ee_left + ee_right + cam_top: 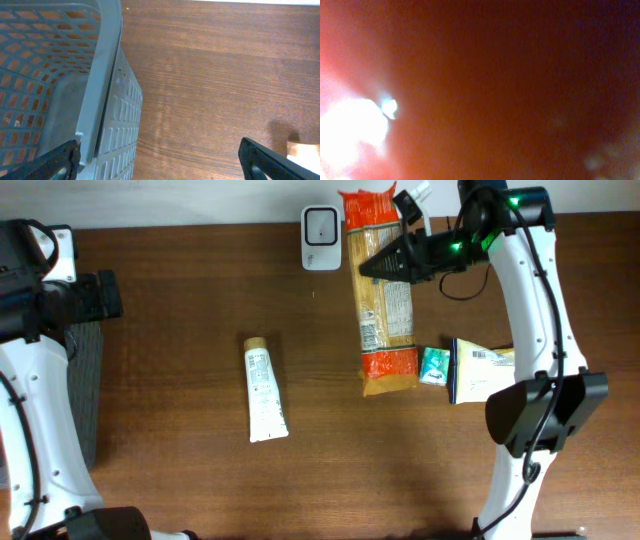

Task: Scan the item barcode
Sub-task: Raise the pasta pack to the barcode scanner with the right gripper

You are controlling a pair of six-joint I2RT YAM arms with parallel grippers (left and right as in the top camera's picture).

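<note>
Pasta packet (385,310): a long orange-and-clear pack above the right-centre of the surface (180,300). Its long axis runs from the far edge toward the robot, tilted only slightly. The far end lies just beside the white scanner (320,225), which stands to the packet's left.

Right tool (372,266): positioned across the upper third of the packet, reaching in from the right. The jaws are nearly together and, as far as the overhead view shows, clamped on the packet. The right wrist view is filled with an orange-red blur and a bright glare, which fits wrapper pressed close to the lens. It shows no fingers. The packet is lifted.

Left tool (160,164): released, jaws spread wide and holding nothing. It hangs beside the grey basket (100,100) at the far left, well apart from packet and scanner.

Governing relation: the scanner is to the left of the held end, so in my judgement the coming move is a short leftward carry or turn by the right arm, which is much the nearer. The printed panel must end up facing the scanner window.

Markings: a pale label panel sits on the packet's mid-length, with an orange band below it. No brand, text or barcode is legible. The white tube (266,395), lying left of centre, carries print too small to read. So does the blue-and-white pouch (478,370) near the right arm.
</note>
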